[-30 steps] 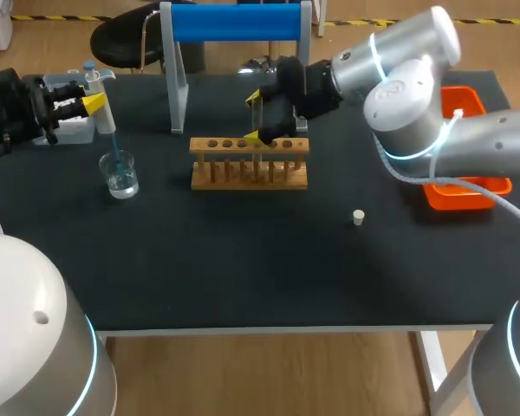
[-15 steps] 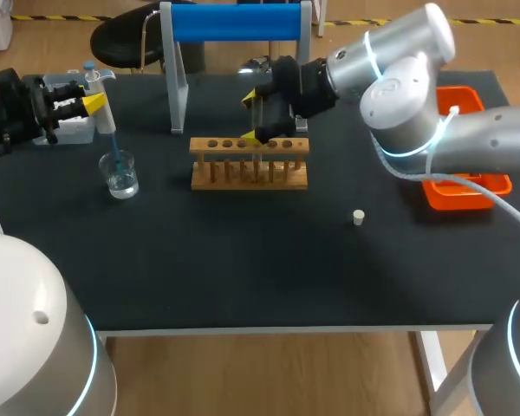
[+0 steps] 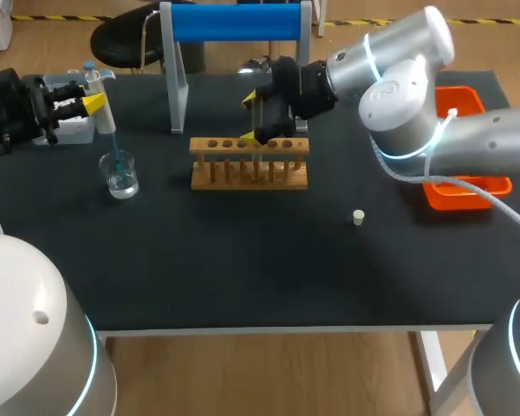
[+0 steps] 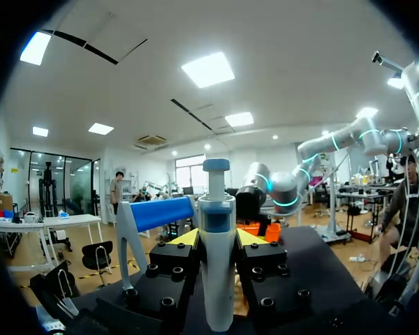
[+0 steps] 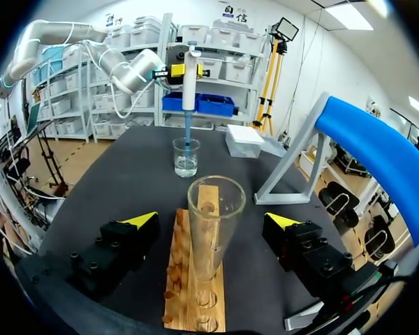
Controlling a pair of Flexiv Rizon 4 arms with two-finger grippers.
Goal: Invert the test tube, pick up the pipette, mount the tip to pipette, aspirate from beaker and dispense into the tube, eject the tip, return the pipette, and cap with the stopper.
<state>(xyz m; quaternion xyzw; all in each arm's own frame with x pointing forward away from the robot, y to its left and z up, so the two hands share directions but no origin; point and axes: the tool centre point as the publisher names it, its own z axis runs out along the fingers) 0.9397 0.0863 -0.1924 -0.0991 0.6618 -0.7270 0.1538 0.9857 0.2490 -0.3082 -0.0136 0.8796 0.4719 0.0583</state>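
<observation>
At the upper left of the head view, the left gripper (image 3: 94,104) is clamped on the pipette (image 3: 104,113), whose blue tip reaches down into the beaker (image 3: 121,178). At upper middle, the right gripper (image 3: 260,115) has its fingers wide apart on either side of the test tube (image 5: 215,230), which stands mouth-up in the wooden rack (image 3: 250,173), touching neither finger. The small stopper (image 3: 358,217) lies on the bench (image 3: 243,260), right of the rack.

You can pass freely along the near half of the bench (image 3: 243,277), where only the stopper (image 3: 358,217) sits. Farther back, the rack (image 3: 250,165), the blue stand (image 3: 234,22) and, at left, the beaker (image 3: 120,178) with the pipette (image 3: 105,119) block the way.
</observation>
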